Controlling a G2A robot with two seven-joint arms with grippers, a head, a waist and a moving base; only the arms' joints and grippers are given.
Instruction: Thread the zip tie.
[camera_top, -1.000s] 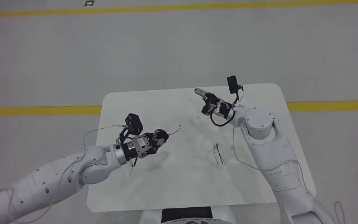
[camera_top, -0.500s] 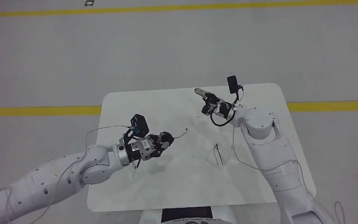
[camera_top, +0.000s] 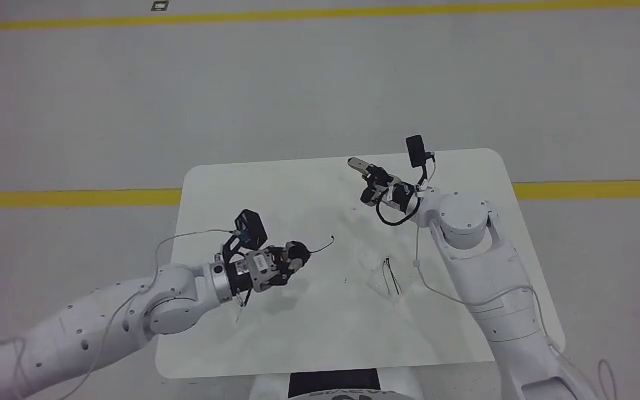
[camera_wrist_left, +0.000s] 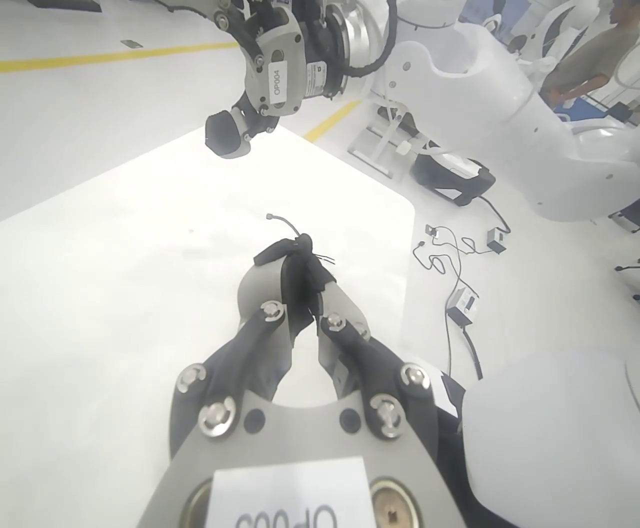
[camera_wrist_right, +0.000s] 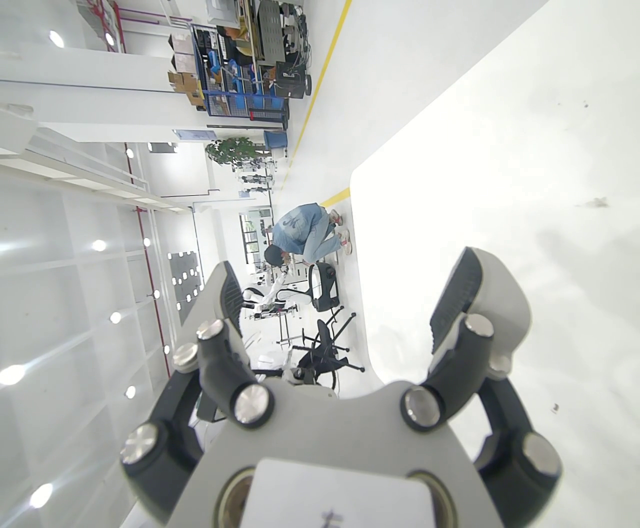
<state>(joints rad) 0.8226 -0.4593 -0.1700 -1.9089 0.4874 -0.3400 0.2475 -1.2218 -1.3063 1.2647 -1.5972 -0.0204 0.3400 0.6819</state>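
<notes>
The left end effector (camera_wrist_left: 299, 252) pinches the zip tie (camera_wrist_left: 283, 222); the right end effector (camera_wrist_right: 347, 270) gapes wide, empty; holding the free end steady should ease threading.

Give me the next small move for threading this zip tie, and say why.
Probably bring the open, empty right tool toward the left tool, which is shut on the zip tie with one end sticking out free; threading likely needs a second grip.
</notes>
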